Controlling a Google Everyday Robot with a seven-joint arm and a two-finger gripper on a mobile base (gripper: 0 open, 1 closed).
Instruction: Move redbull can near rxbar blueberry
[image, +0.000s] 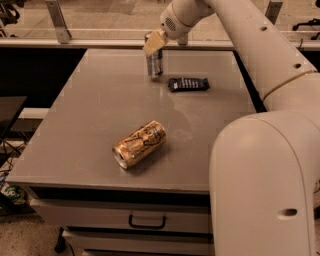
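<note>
Gripper (154, 45) sits near the far edge of the worktop (85, 125), about at its middle, clasping the top of the redbull can (155, 66), which stands upright beneath it. The can's silver and dark blue panels show no readable name. Just to its right, apart from it, lies the rxbar blueberry (188, 84), flat, with rows of pale lettering too small to read. A gold can (140, 144) with dark print lies on its side towards the near edge.
</note>
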